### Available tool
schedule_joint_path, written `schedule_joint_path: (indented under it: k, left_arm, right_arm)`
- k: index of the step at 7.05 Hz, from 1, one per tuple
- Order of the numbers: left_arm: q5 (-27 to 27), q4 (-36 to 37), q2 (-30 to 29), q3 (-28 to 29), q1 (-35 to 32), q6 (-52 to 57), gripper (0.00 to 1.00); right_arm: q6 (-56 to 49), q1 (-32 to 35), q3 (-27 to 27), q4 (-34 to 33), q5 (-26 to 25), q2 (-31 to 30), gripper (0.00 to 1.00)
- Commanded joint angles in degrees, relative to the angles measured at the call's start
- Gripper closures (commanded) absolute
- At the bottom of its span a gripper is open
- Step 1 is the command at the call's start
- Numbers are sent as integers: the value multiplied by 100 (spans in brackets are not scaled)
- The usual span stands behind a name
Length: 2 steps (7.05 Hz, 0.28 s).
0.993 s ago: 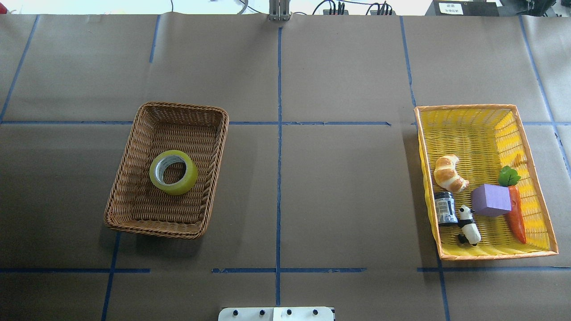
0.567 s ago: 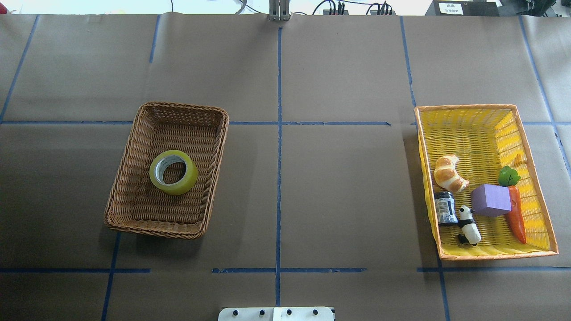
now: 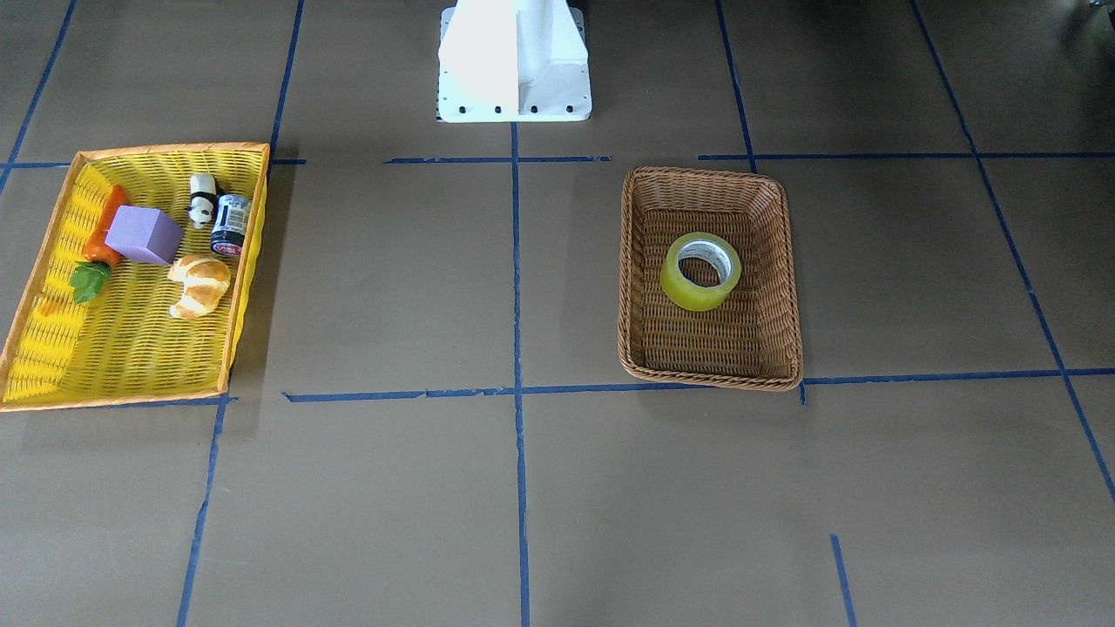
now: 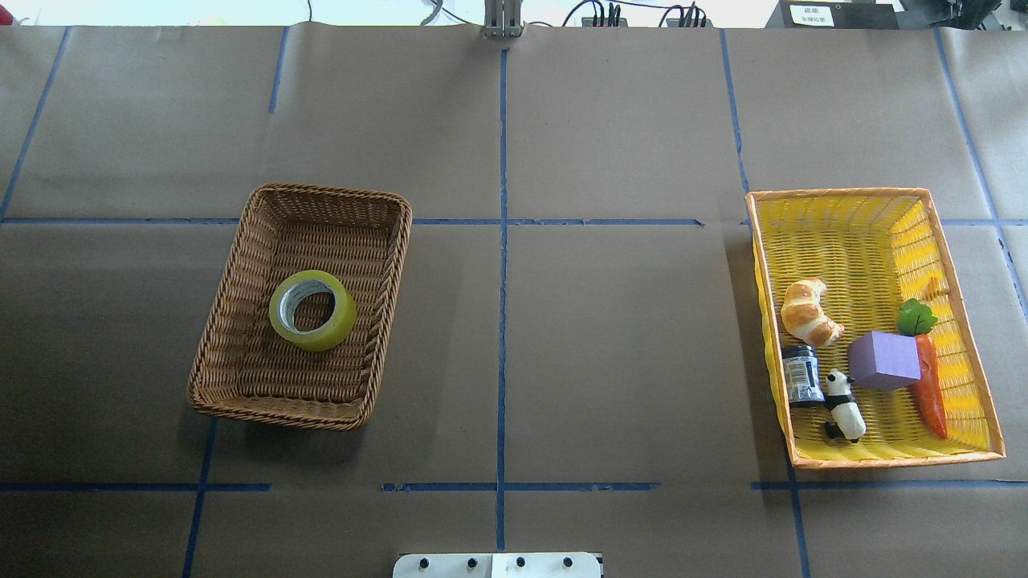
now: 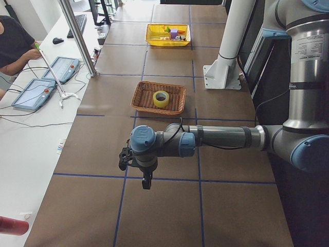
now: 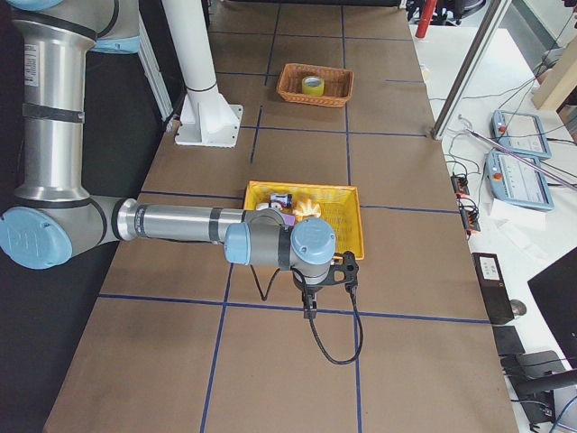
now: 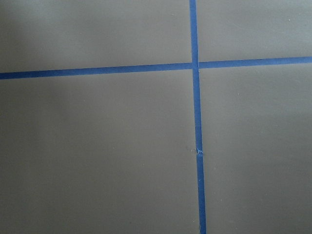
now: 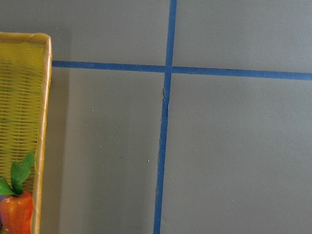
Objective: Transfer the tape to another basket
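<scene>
The yellow tape roll lies flat inside the brown wicker basket on the table's left half; it also shows in the front view within that basket. Both show small in the left side view, tape and basket, and in the right side view, tape. My left gripper hangs over bare table well away from the basket. My right gripper hangs beside the yellow basket. I cannot tell if either is open or shut.
A yellow basket with an orange rim stands on the right and holds a croissant, a purple block, a carrot, a panda figure and a small jar. Its corner shows in the right wrist view.
</scene>
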Motion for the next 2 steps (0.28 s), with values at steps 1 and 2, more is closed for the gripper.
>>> schedule_joint_path:
  k: [1,2]
  left_arm:
    - [-9,2,1,16,-1,13,0]
    - [-9,-6,1,16,-1,13,0]
  right_arm:
    - [-8,0,5,9,1,15,0]
    - [-17,0,-29,0,-8,16,0]
